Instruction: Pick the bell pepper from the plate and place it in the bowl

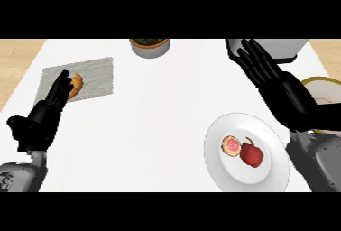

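Bell pepper (252,153), red with a green stem, lies on the white plate (230,176) toward its right side, touching or just beside a pink-frosted donut (231,145). Up and right of the plate is a yellow-rimmed bowl (321,81), its inside largely hidden by the right hand (273,81). That hand hangs beyond the plate's far edge, fingers straight and spread, holding nothing. Far left of the plate, the left hand (47,113) is open too, fingertips over a grey mat (93,72) bearing a croissant (78,84).
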`<state>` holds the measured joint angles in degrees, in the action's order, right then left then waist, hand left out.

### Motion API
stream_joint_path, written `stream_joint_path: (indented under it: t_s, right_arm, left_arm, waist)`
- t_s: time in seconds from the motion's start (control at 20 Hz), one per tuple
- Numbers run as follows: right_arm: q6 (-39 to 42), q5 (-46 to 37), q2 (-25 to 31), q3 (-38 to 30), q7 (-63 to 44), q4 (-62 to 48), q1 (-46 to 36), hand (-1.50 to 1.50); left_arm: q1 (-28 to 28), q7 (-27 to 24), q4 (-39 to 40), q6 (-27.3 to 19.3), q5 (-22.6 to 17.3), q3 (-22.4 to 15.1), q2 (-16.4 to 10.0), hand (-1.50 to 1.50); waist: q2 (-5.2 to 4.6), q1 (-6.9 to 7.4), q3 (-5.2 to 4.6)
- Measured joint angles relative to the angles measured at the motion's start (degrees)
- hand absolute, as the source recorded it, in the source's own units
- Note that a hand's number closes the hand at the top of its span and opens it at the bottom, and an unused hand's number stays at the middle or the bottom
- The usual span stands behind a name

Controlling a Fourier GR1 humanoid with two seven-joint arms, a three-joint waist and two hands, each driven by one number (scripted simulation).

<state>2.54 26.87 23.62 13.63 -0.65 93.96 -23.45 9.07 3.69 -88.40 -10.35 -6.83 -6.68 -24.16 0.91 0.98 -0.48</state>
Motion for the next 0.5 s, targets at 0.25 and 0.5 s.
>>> stream_joint_path:
  t_s: [0.25, 0.5]
  right_arm:
    - [-8.50, -11.42, 5.21, -2.83, 0.86, 5.92, 3.30, 1.50]
    - [-16.87, -25.85, 15.58, -6.49, -5.52, 0.07, 11.95, -1.50]
  left_arm:
    - [-1.53, -0.28, 0.70, -1.52, -0.22, 3.52, -0.94, 0.00]
    - [-3.50, 0.51, 1.21, -3.43, -0.73, 6.41, -1.65, 0.00]
  waist:
    - [0.03, -2.27, 0.24]
    - [0.27, -7.45, -0.44]
